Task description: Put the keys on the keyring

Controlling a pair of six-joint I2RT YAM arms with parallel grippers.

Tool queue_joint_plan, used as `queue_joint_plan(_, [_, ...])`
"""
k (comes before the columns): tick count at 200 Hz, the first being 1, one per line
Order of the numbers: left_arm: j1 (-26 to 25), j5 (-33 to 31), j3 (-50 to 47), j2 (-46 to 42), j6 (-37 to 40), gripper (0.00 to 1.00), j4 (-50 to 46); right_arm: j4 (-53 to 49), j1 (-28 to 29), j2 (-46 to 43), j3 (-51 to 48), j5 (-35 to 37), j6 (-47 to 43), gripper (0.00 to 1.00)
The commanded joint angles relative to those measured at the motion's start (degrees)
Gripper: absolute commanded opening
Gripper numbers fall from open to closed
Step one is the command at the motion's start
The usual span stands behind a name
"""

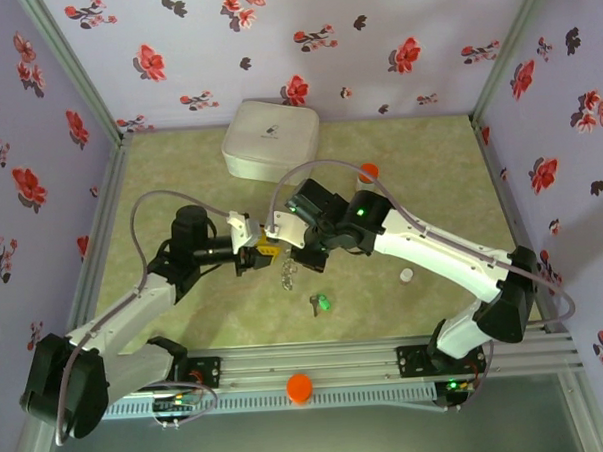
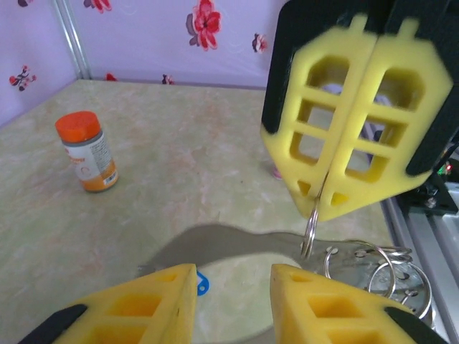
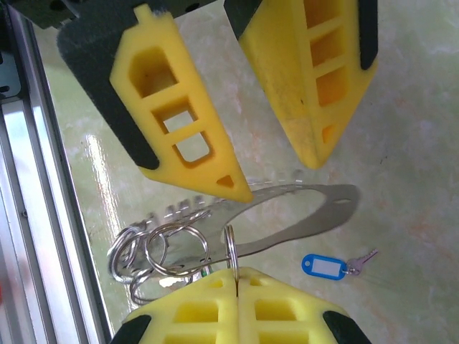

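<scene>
My right gripper (image 3: 235, 276) is shut on one silver ring (image 3: 231, 251) of the keyring (image 3: 158, 251), a bunch of linked metal rings that dangles over the table (image 1: 287, 277). Opposite it, my left gripper (image 2: 233, 276) stands open with a clear gap and nothing between its fingers (image 3: 179, 122). In the left wrist view the held ring (image 2: 310, 229) hangs from the right gripper (image 2: 319, 208) just beyond my left fingertips. The blue-headed key (image 3: 323, 266) lies flat on the table below. The green-headed key (image 1: 322, 303) lies nearer the front, apart from both grippers.
An orange-capped bottle (image 2: 87, 150) stands behind the arms. A white box (image 1: 270, 137) sits at the back, and a small white cap (image 1: 407, 275) lies right of the green key. An orange cap (image 1: 300, 386) rests on the front rail. Flowered walls enclose the table.
</scene>
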Motion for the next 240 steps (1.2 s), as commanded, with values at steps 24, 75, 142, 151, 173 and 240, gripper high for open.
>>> queue_joint_plan(24, [-0.82, 3.55, -1.2, 0.46, -3.11, 0.34, 5.89, 2.9, 0.14, -0.87, 0.8, -1.24, -0.51, 0.0])
queue_joint_plan(75, [-0.94, 4.6, -1.5, -0.27, -0.43, 0.33, 2.02, 4.74, 0.59, -1.39, -0.04, 2.72, -0.25, 0.0])
queue_joint_plan(142, [-1.28, 4.62, -2.39, -1.2, 0.7, 0.31, 2.88, 6.86, 1.03, -3.31, -3.01, 4.92, -0.68, 0.0])
queue_joint_plan(151, [-1.45, 4.5, -2.51, -1.46, 1.23, 0.31, 2.49, 7.22, 1.26, -3.28, -3.25, 4.69, -0.76, 0.0])
queue_joint_plan(173, [-1.86, 4.3, -2.55, -1.48, 2.05, 0.3, 2.06, 8.48, 1.79, -3.49, -3.87, 3.01, -1.1, 0.0])
queue_joint_plan(240, [-2.03, 3.76, -2.48, -2.08, 2.49, 0.19, 2.21, 9.45, 2.69, -3.28, -4.52, 1.67, -2.1, 0.0])
